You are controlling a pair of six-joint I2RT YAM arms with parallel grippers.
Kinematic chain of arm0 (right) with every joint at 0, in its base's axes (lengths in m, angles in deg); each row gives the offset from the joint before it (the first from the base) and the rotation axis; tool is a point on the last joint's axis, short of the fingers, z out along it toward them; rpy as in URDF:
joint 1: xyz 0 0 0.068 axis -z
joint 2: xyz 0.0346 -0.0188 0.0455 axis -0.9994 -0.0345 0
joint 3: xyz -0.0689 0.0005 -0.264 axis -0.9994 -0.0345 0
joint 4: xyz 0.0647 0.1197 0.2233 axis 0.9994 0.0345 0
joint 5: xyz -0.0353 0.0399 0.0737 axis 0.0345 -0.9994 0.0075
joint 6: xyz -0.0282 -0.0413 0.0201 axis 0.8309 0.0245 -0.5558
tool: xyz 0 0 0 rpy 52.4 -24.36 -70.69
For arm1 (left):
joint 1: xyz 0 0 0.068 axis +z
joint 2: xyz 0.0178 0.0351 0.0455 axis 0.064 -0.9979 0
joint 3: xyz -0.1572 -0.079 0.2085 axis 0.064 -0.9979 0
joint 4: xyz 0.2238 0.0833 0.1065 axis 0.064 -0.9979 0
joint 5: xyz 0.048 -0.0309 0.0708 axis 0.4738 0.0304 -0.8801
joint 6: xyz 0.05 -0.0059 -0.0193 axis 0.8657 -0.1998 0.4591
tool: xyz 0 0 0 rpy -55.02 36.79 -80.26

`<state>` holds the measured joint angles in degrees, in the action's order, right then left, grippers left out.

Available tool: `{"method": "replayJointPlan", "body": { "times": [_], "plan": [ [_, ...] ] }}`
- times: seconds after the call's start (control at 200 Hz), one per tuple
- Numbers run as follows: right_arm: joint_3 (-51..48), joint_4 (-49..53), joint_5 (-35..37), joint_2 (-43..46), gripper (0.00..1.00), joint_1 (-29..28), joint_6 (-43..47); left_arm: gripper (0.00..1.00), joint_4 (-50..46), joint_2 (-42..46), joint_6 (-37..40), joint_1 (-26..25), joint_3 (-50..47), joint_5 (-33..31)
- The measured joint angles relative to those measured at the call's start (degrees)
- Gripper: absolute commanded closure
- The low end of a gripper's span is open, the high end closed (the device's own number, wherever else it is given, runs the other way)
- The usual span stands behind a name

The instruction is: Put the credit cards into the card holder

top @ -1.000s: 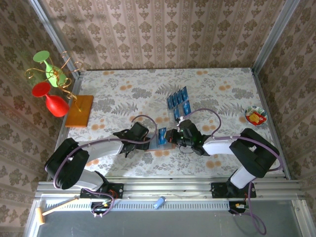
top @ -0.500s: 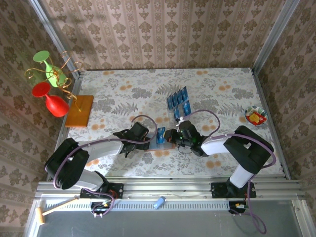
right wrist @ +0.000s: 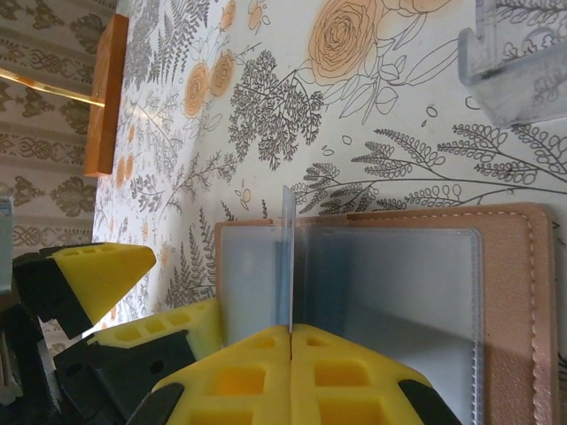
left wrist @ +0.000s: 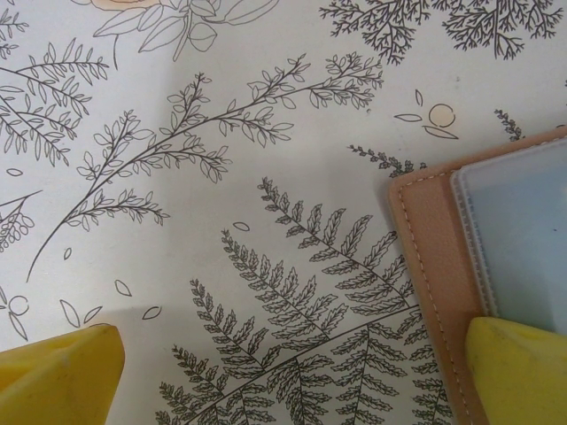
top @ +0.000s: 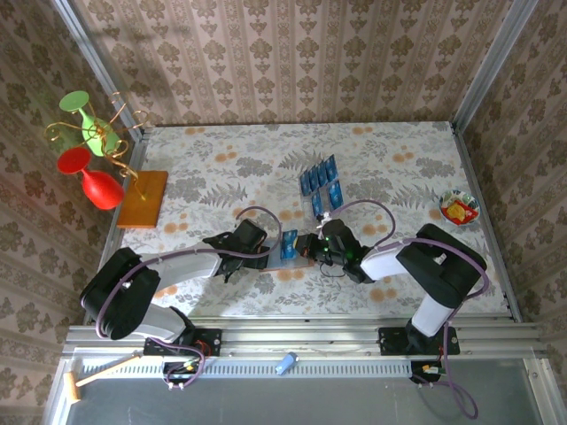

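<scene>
The card holder [right wrist: 390,292] lies open on the floral table, grey pockets up, tan leather rim [left wrist: 434,257] showing. My right gripper [right wrist: 291,332] is shut on one blue credit card [top: 289,242], held upright and edge-on [right wrist: 288,257] over the holder's left pocket. The card's lower edge is hidden by the fingers. My left gripper [left wrist: 288,381] is open at the holder's left end; one yellow fingertip [left wrist: 523,372] rests on the holder, the other [left wrist: 53,376] on the table. Several more credit cards [top: 320,181] stand in a clear rack [right wrist: 523,62] just beyond.
An orange-brown board [top: 143,197] lies at the table's left edge, with a gold stand holding red and green glasses [top: 89,150] beside it. A small dish [top: 459,208] sits at the right edge. Patterned walls close in the table on three sides.
The right arm's forearm and elbow have shifted a little to the left. Both grippers and the held card have stayed almost where they were.
</scene>
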<state>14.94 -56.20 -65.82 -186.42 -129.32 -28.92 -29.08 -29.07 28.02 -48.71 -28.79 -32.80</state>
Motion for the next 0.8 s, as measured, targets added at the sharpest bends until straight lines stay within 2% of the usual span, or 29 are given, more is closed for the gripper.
{"method": "replayJointPlan", "body": {
  "times": [0.8],
  "plan": [
    [-3.93, -6.97, -4.48, -2.14, 1.0, 0.2, -1.33, 0.0, -0.02, 0.24, 0.0, 0.0, -0.02, 0.0]
  ]
}}
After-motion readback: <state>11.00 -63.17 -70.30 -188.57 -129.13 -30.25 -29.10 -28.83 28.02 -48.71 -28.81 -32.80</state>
